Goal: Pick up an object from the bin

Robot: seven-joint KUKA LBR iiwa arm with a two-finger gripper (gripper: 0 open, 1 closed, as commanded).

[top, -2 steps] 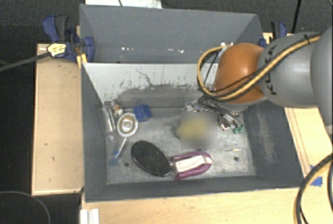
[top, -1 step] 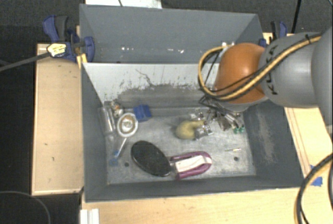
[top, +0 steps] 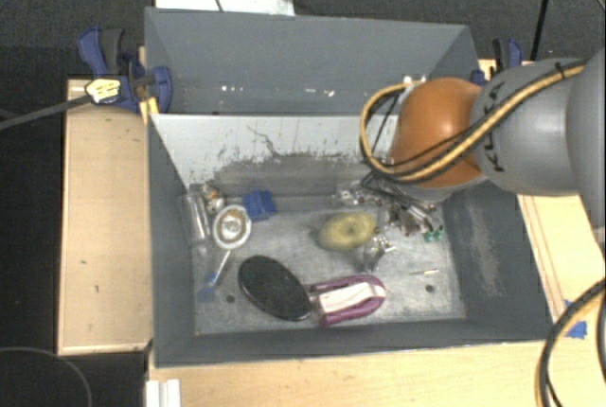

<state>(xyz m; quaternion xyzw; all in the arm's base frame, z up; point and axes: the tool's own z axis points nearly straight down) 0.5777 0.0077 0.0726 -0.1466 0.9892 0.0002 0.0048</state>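
Olive-yellow and dull, the lump [top: 343, 231] lies on the floor of the bin [top: 312, 64], near the middle and a little to the right. It is rounded and squat, rather like a small ring or doughnut, with a darker dimple at its centre and a soft, matte skin that is paler along its upper edge. It rests flat, with a small shiny thing right against its lower right edge. The gripper [top: 383, 227] is down in the bin just beside the lump's right side, its grey metal parts close against it. Whether they touch it cannot be told, nor whether the gripper is spread or pressed together. The lump does not show as lifted or pinched. Above the gripper sits the orange cover [top: 434, 132], looped by black-and-yellow cables [top: 492, 116], and the grey arm [top: 549, 135] runs off to the right. Toward the front lie a black oval brush [top: 273, 289] and, just beside it on the right, a purple-and-white pack [top: 348, 297]. At the left lies a clear tool [top: 227, 227] with a shiny round part, with a blue piece [top: 258, 203] near it. A small green bit [top: 435, 232] lies right of the gripper.
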